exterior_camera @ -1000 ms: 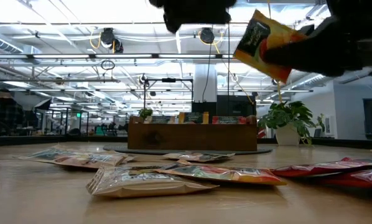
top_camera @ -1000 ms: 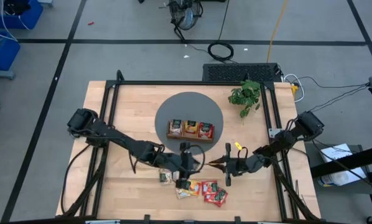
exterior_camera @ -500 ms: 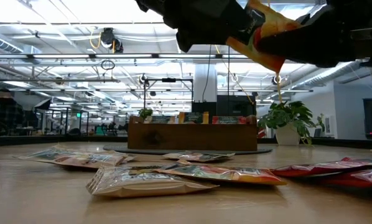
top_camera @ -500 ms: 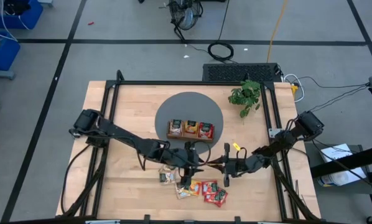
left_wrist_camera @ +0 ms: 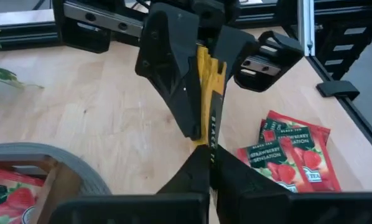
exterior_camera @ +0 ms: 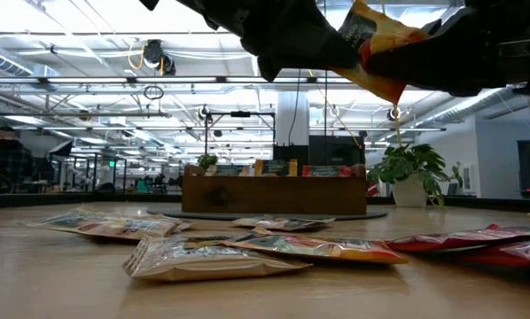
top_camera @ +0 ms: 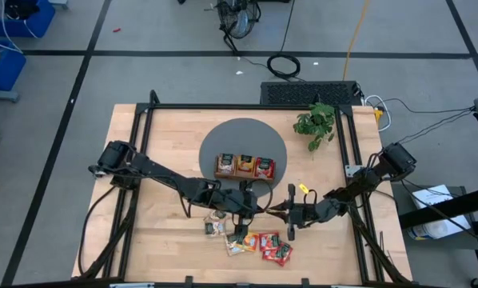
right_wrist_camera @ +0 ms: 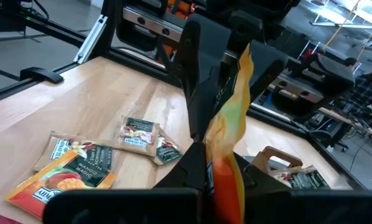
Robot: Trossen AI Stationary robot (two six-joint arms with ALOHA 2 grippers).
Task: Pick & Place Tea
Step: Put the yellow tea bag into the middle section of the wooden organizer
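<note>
Above wooden table (top_camera: 167, 136), both grippers, left (top_camera: 259, 210) and right (top_camera: 272, 210), pinch 1 orange-yellow sachet (exterior_camera: 376, 49).

One orange-yellow tea sachet (exterior_camera: 378, 49) is held up in the air, tilted, above the table's near middle. The other sachets, red (top_camera: 276, 248), orange (top_camera: 244, 242) and beige (top_camera: 214, 228), lie flat on the near part of the table.

tray (top_camera: 244, 166) on round mat (top_camera: 243, 150), sachets (top_camera: 259, 243) before it, plant (top_camera: 316, 124) right
</note>
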